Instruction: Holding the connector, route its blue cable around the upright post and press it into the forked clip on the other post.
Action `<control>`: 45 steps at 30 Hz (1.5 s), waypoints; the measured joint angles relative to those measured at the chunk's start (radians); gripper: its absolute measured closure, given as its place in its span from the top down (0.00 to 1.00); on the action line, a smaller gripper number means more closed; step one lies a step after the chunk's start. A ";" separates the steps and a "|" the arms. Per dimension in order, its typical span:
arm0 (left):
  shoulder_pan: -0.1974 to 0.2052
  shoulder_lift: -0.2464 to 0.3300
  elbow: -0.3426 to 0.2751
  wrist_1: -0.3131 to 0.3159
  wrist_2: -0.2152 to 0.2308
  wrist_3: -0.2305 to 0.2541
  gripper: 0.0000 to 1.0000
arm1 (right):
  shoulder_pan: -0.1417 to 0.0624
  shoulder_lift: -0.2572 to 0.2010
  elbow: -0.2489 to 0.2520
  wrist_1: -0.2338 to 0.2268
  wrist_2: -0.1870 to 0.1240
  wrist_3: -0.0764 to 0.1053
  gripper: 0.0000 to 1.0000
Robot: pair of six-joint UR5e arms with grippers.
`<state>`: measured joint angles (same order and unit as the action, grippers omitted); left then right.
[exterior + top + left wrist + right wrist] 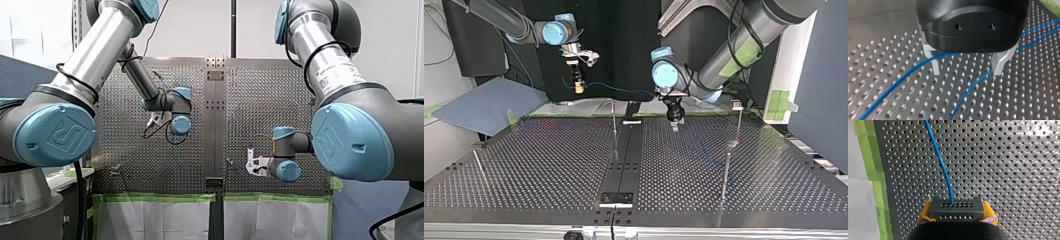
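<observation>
Now, my right arm (514,22): it enters from the top view's left and holds its wrist high over the far edge of the counter (549,165), left of the dark centre strip (624,155), with the jaws pointing down.
Right jaws: closed, their yellow pads (924,213) clamped on the connector (956,210), a dark block with rows of small holes.
My left arm (734,45): it enters from the top view's right and bends steeply down, so its jaws hang low over the counter just right of the strip's far end.
Left jaws: the metal fingers (935,67) are spread wide and grip nothing.
Blue cable (619,89): it leaves the middle of the connector, sags across above the strip's far end and passes beneath the left jaws.
Upright post (614,120): thin, standing just left of the strip's far end.
Forked clip (737,104): on top of a post well right of the strip.
Counter surface: perforated metal with green tape (870,157) along one edge.
Room: a dark backdrop stands behind the strip's far end.
</observation>
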<state>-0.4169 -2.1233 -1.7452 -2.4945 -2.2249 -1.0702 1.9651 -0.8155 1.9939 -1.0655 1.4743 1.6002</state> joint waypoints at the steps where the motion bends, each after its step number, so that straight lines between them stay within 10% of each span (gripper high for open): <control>1: -0.004 -0.003 0.000 0.000 0.000 -0.004 1.00 | 0.000 0.000 0.000 0.000 0.000 0.000 0.00; 15: -0.020 -0.007 0.000 -0.002 -0.003 -0.087 1.00 | -0.001 0.000 -0.010 0.014 0.003 0.000 0.00; 35: -0.111 0.003 0.023 -0.167 -0.176 -0.131 1.00 | -0.001 0.000 -0.011 0.028 0.006 -0.005 0.00; 45: -0.096 0.003 0.035 -0.241 -0.268 -0.184 1.00 | -0.002 0.000 -0.011 0.030 0.006 -0.007 0.00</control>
<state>-0.5128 -2.1205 -1.7101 -2.7352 -2.4929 -1.2538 1.9630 -0.8156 1.9829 -1.0354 1.4803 1.5931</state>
